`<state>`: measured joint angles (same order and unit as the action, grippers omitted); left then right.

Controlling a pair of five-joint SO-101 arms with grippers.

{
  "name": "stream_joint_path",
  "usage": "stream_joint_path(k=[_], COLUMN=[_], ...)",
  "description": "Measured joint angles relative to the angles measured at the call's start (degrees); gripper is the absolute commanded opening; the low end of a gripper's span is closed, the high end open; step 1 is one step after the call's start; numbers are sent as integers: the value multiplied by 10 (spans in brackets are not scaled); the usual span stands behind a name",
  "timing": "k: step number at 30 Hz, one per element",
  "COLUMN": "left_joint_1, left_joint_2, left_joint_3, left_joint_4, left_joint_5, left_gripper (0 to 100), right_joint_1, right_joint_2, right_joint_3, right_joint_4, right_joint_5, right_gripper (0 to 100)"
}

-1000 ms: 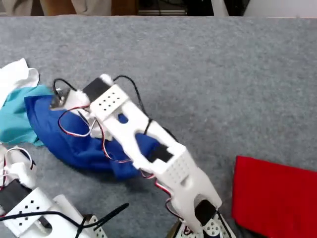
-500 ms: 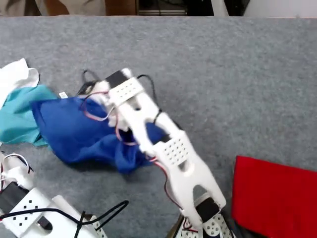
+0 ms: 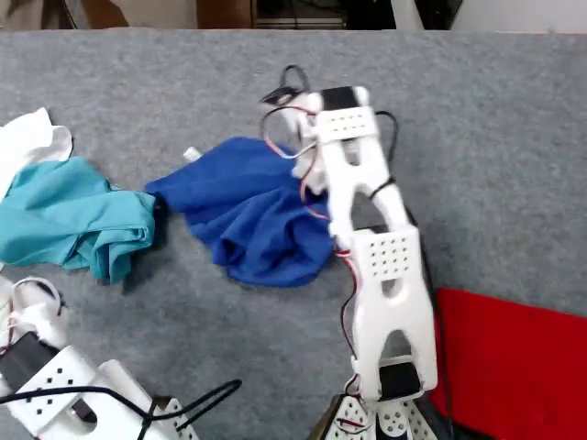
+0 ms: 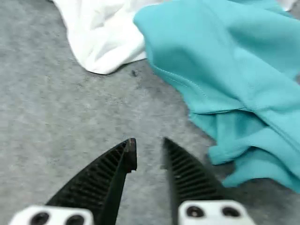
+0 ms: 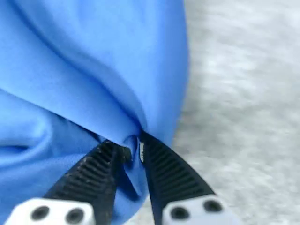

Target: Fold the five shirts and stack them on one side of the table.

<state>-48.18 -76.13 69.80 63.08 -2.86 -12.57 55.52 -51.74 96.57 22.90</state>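
A crumpled blue shirt [image 3: 248, 220] lies near the middle of the grey table [image 3: 477, 137]. My right gripper [image 5: 133, 150] is shut on a fold of the blue shirt [image 5: 93, 61] at its far right edge; the right arm [image 3: 371, 238] stretches from the front edge over the cloth. A teal shirt [image 3: 73, 215] lies bunched at the left, partly on a white shirt [image 3: 32, 137]. A folded red shirt [image 3: 514, 367] sits at the front right. My left gripper [image 4: 149, 154] hovers slightly open over bare table, near the teal shirt [image 4: 234, 70] and the white shirt [image 4: 103, 33].
The left arm's base and cables [image 3: 55, 380] occupy the front left corner. The table's far edge [image 3: 293, 32] runs along the back, with furniture behind it. Bare grey surface spreads across the back and right of the table.
My right arm has swung to the right and farther back, dragging the blue shirt off the teal one toward the table's middle. The teal shirt now lies uncovered.
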Motion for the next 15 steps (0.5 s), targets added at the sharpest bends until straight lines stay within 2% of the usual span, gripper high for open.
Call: stream_joint_path(k=[5,9,11,15], left_joint_1=[159,307,336,339], left_joint_2=[0,30,69,186], left_joint_3=[-23,-46,-46,-55], left_joint_4=[0,-4,-26,-94], left_joint_5=[99,133,136,140], left_gripper=[202,203,203,203], right_joint_1=[12,13,18,21], right_joint_2=[25,40,47,56], right_joint_3=[2,-26,-35,-57], right_joint_4=[-55,-55,-55,-55], right_joint_5=[0,-16,-23,-25], right_gripper=[9,9,9,9])
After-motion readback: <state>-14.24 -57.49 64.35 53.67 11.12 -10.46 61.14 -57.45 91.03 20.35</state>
